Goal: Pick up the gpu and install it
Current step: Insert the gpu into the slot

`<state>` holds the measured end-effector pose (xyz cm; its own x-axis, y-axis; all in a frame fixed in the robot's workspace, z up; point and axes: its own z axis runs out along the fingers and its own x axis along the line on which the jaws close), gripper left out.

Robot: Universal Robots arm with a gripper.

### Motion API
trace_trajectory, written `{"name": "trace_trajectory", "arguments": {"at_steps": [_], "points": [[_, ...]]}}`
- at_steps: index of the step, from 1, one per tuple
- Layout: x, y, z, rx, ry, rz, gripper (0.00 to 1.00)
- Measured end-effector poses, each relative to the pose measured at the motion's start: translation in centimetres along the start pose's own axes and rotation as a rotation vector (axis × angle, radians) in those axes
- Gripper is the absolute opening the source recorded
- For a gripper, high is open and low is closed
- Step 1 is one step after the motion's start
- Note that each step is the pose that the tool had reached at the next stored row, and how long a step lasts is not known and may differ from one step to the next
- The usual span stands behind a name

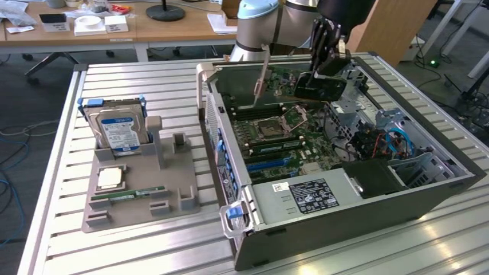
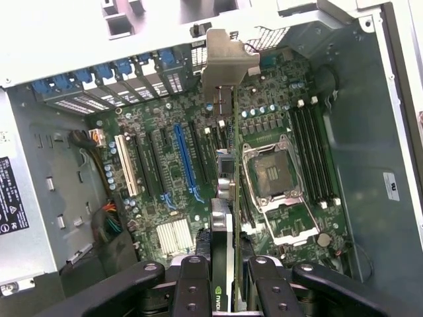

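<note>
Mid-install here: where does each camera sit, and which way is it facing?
Exterior view: off the arm, raised, looking down across the slatted table at the open computer case and parts holder; shows the arm and the gripper holding the gpu over the case.
Wrist view: on the wrist, looking past the gripper along the edge-on gpu down onto the motherboard.
Shared: gripper, gpu, motherboard, CPU socket.

Slatted metal bench [image 1: 145,86] on grey floor [image 1: 27,94]; wooden desk [image 1: 164,31] behind bench, loose cables [image 1: 15,130] on floor beside bench, daylight glare on bench slats.
</note>
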<state>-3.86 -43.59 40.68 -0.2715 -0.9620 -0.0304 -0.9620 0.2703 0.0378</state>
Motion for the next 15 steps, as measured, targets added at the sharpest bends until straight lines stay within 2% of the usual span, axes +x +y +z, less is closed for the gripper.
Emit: {"name": "trace_trajectory", "arguments": {"at_steps": [5,15], "points": [[-0.01,0.00,0.05,-0.0014,0.0018,-0.047,0.27],[-0.02,0.00,0.26,-0.0053,0.0071,-0.183,0.27]]}}
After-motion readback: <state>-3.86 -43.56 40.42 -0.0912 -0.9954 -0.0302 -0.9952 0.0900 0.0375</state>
